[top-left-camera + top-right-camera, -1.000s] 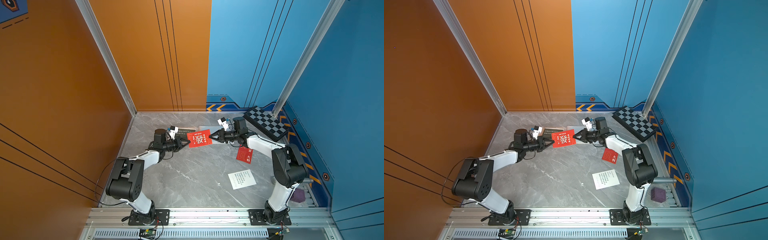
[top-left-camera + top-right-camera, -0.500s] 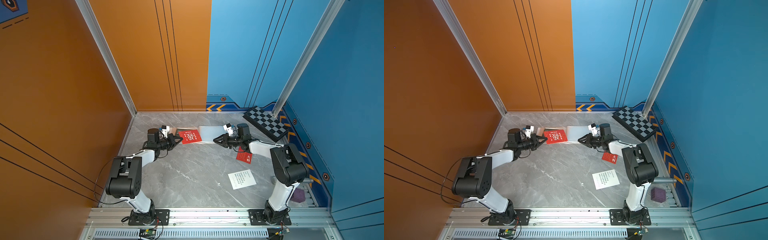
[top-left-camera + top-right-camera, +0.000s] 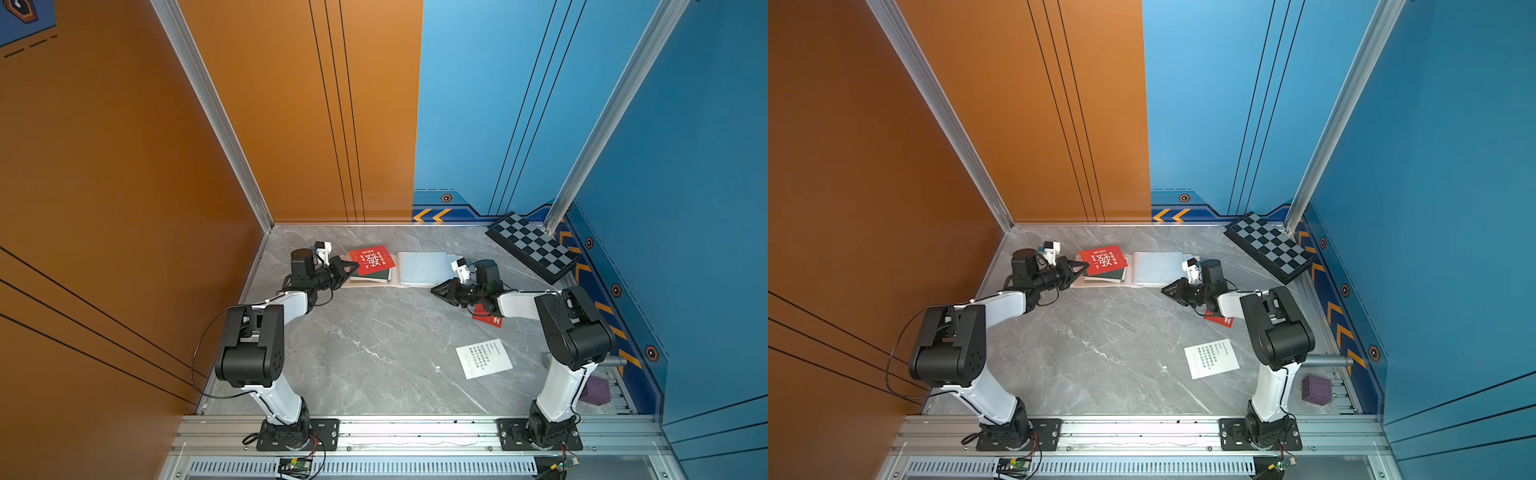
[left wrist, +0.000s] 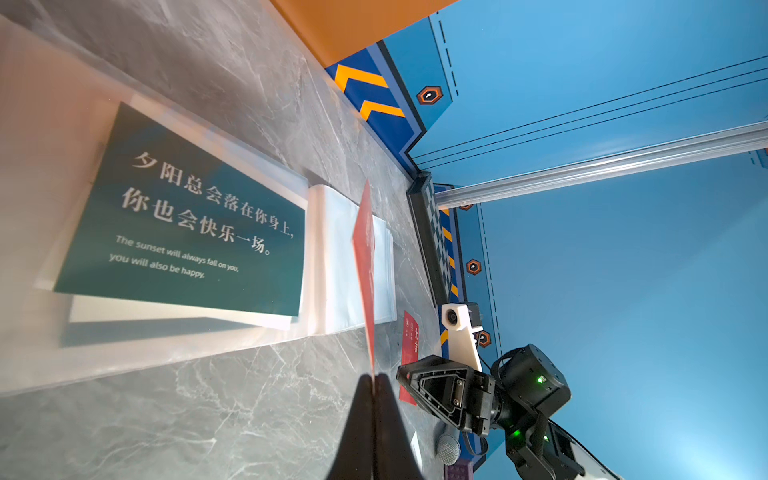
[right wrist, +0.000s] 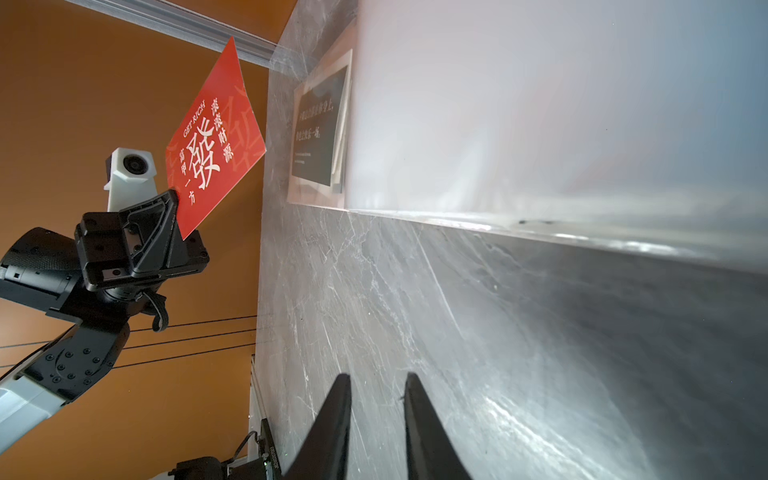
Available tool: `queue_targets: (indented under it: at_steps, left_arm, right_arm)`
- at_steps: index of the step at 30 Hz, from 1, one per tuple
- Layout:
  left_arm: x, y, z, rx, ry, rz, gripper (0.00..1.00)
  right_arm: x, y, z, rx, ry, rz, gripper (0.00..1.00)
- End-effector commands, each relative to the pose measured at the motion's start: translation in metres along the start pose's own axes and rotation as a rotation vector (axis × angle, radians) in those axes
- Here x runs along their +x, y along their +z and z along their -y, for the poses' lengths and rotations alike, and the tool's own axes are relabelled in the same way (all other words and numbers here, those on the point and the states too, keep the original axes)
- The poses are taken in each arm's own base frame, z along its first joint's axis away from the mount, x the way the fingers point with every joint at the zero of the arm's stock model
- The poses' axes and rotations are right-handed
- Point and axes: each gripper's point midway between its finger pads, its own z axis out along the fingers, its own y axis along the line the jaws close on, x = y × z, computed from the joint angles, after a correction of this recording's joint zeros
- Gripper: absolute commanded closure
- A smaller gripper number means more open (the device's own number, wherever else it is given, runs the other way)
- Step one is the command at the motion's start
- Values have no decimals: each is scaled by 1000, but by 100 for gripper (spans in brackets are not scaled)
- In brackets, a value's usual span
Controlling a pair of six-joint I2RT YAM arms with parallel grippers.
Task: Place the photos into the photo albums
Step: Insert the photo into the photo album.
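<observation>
Surface [image 3: 374, 340]: grey veined stone, polished, glossy.
Album [image 3: 419, 266]: clear plastic sleeves, smooth, sheeny.
Red card [image 5: 212, 153]: smooth paper, low sheen.
Green card [image 4: 187, 224]: matt paper.
Left pincer [image 4: 372, 384], right pincer [image 5: 378, 378]: matt black plastic.
Rail [image 3: 415, 428]: brushed metal.

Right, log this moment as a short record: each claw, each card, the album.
left claw: shut on held red card, at its corner
held red card: in the air, over the album's end nearest the left arm
right claw: open, empty, above the table by the album's near edge
album: open, flat on the table
green card: lying on the album, below the held card
second red card: on the table, partly under the right arm
white card: on the table near the right arm's base
</observation>
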Motion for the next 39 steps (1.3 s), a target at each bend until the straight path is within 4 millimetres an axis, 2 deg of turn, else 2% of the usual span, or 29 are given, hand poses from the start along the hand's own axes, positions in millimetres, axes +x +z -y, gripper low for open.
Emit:
queue_targets:
  at_steps: [1,9,15,23,30,39]
  left_arm:
    - [-7,8,0,-1,26,9,100]
    - [-11,21,-6,1,37,-11,100]
    - [-13,28,-20,-29,33,-4,100]
    - [-11,41,-22,-35,39,-17,100]
    - [-10,42,-24,-39,37,-18,100]
    - [-18,41,-24,-58,62,20,100]
  right_arm:
    - [-4,2,7,18,-42,33,75]
    - [-4,3,11,31,-53,38,75]
    - [-5,0,16,48,-84,75,75]
    - [-3,4,19,56,-89,71,75]
    - [-3,6,20,56,-87,66,75]
    - [0,9,20,68,-95,51,74]
